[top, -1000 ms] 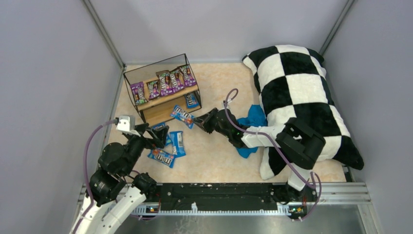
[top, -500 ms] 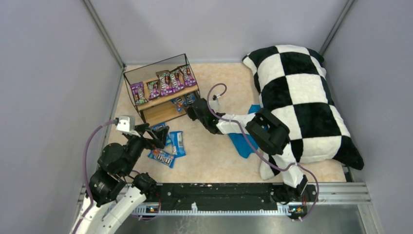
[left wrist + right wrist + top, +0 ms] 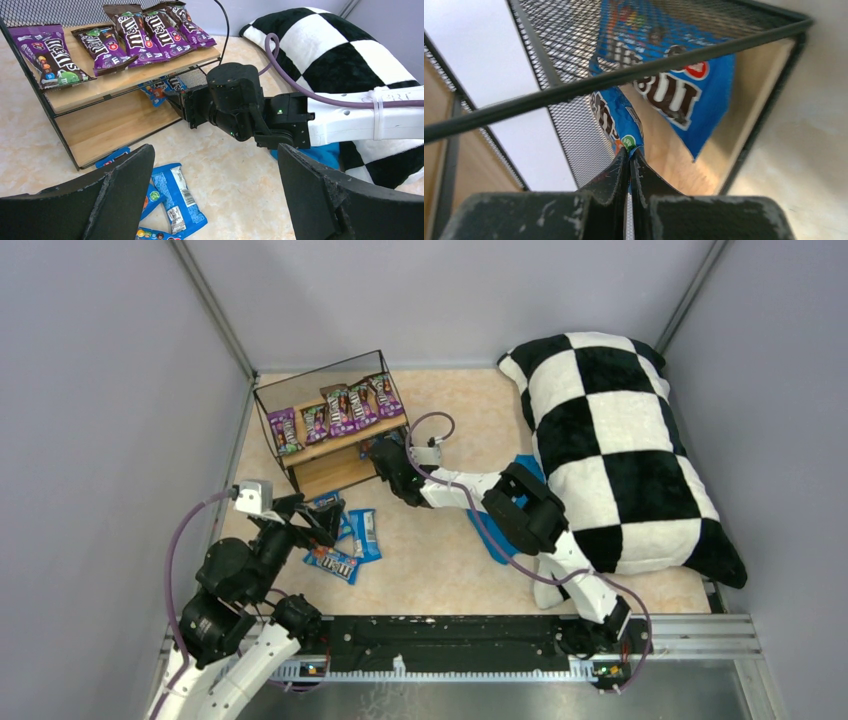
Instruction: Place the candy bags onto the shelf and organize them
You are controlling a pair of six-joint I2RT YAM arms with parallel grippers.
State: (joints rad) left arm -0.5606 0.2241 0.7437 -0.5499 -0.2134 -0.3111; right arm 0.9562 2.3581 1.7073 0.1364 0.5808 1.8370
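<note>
From above, my right fingers [image 3: 383, 453] reach into the lower tier of the shelf [image 3: 320, 475], kept low and flat so that the bag they carry can slide in under the top board. My left fingers [image 3: 316, 518] hover over the loose blue bags [image 3: 364, 532] on the surface [image 3: 440, 560] just in front of the shelf; I count three here. The checkered pillow [image 3: 620, 410] and a blue cloth [image 3: 497, 540] lie to the right, apart from the work. Through my left wrist camera, the left fingers stand wide apart with nothing between them, ready, I judge, for the next pick. On the top board [image 3: 90, 90] the purple bags [image 3: 47, 55] lie face up in a row. There are at least four, but the right-hand ones overlap, so I cannot fix the number. Through my right wrist camera, the right fingers are pressed together on the edge of one blue bag [image 3: 616, 117], held inside the wire frame. A second blue bag [image 3: 669, 85] rests on the lower board [image 3: 669, 170] behind it, so blues seem to go below and purples above.
</note>
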